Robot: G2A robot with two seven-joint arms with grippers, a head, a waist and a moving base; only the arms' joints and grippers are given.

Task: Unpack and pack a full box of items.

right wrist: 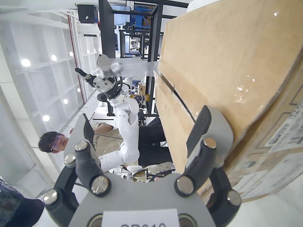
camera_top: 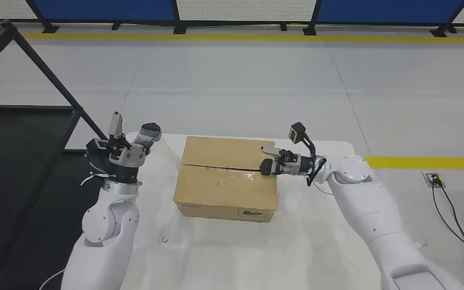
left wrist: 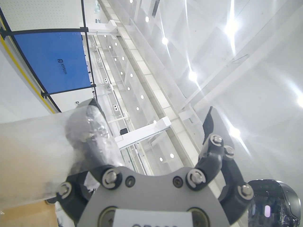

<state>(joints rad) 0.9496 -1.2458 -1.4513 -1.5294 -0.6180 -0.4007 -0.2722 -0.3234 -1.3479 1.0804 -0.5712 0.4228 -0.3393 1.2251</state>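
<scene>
Top view: we see the left gripper [camera_top: 133, 129], jaws apart, raised left of the box [camera_top: 226, 181] on the table [camera_top: 304, 235], a tape strip [right wrist: 135, 66] clinging to one finger, which we fear could re-stick or drag the box, while the right gripper [camera_top: 267, 163], also spread, has one finger against its lid.

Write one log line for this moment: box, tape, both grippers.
closed brown cardboard box on white table | clear tape strip stuck on raised left gripper, open, runs to box | right gripper open at top seam
</scene>
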